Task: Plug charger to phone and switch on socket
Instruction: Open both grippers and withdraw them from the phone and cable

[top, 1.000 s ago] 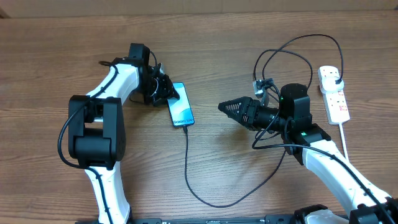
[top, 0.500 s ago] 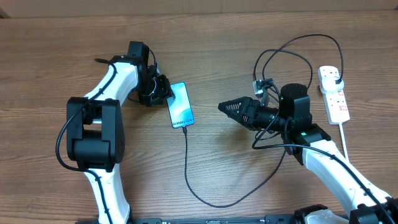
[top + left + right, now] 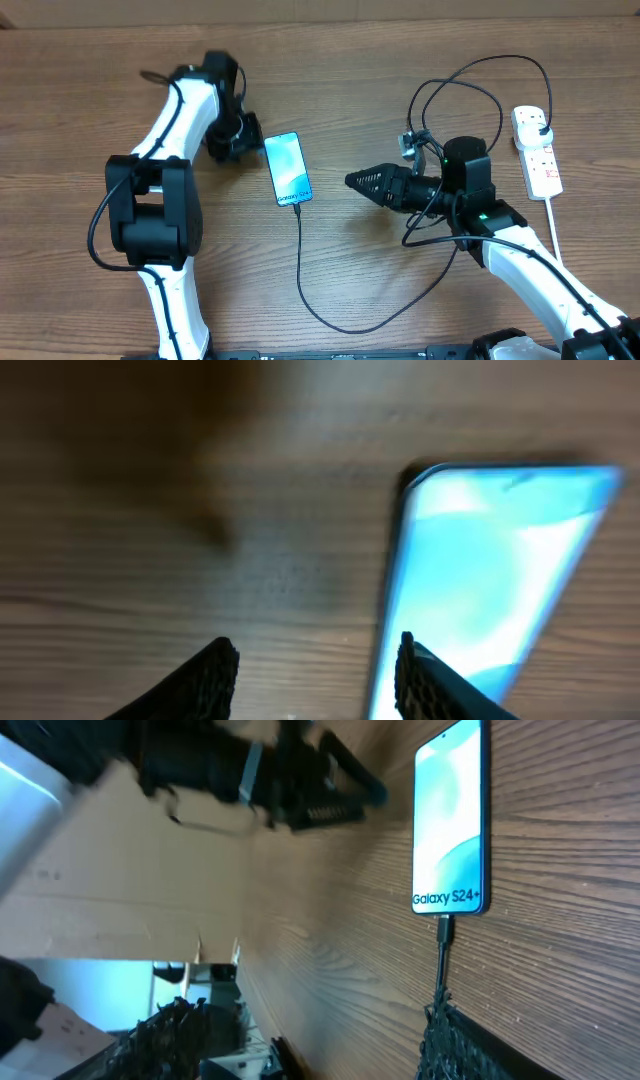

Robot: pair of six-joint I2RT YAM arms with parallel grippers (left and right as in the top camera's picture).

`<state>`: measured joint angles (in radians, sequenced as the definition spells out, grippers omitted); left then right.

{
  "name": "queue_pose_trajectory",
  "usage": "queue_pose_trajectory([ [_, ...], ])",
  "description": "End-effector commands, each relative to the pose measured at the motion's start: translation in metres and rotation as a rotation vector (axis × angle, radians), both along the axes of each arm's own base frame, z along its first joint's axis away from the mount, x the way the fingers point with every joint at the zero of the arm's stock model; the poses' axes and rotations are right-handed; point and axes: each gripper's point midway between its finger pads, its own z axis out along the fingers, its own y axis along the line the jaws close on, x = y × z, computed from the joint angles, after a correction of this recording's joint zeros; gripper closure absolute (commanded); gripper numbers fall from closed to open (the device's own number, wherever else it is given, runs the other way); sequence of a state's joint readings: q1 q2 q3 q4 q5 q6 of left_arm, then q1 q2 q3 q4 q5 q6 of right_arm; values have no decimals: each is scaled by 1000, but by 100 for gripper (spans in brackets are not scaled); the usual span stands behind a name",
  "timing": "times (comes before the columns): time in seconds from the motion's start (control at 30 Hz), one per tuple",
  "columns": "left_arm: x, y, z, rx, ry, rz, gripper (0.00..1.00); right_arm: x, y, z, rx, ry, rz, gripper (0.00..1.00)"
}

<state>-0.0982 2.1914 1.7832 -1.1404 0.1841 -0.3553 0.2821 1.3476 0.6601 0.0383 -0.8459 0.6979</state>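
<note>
Left gripper point(image 3: 315, 670) had drawn back off the phone point(image 3: 288, 168), jaws parted and empty; right gripper point(image 3: 355, 181) hovered near it, spread and empty. Phone lay mid-table, the charger point(image 3: 300, 260) tip seated in its near end. Plugging judged complete; next, the right gripper must reach the socket point(image 3: 537, 152) at far right and press its switch.

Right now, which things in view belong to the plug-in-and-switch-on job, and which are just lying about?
Belongs to the job:
- phone, screen lit
- charger, thin black cable, its tip at the phone's bottom edge
- socket, white power strip

Just there:
- wooden table
- thick white cord trailing from the socket
</note>
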Motion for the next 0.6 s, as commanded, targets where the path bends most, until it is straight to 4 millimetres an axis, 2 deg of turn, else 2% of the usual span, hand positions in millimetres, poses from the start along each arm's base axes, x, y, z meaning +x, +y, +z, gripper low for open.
queue_pose_trajectory([
  [0.0, 35, 3, 63, 25, -145, -15, 48, -1, 0, 1, -25, -49, 18, 28],
  [0.07, 42, 2, 94, 20, -196, -16, 49, -3, -2, -5, -51, -36, 16, 28],
  [0.1, 45, 1, 117, 14, -233, -15, 48, -5, -5, -11, -78, -20, 10, 28],
  [0.2, 47, 1, 156, 8, -299, -14, 49, -7, -13, -20, -152, 2, -7, 27],
  [0.23, 47, 1, 179, 5, -344, -17, 49, -8, -21, -23, -223, 8, -26, 27],
  [0.27, 47, 1, 188, 5, -364, -28, 48, -8, -24, -23, -242, 7, -31, 27],
  [0.3, 46, 1, 207, 5, -406, -39, 46, -10, -32, -22, -308, 3, -48, 27],
  [0.37, 42, 1, 226, 5, -447, -55, 46, -11, -47, -19, -404, -2, -84, 27],
  [0.47, 38, 2, 242, 6, -477, -62, 44, -13, -72, -8, -537, -6, -163, 25],
  [0.5, 36, 2, 246, 5, -484, -62, 44, -13, -87, 5, -601, -22, -222, 22],
  [0.57, 35, 2, 245, 5, -476, -61, 41, -12, -102, 24, -654, -59, -287, 17],
])
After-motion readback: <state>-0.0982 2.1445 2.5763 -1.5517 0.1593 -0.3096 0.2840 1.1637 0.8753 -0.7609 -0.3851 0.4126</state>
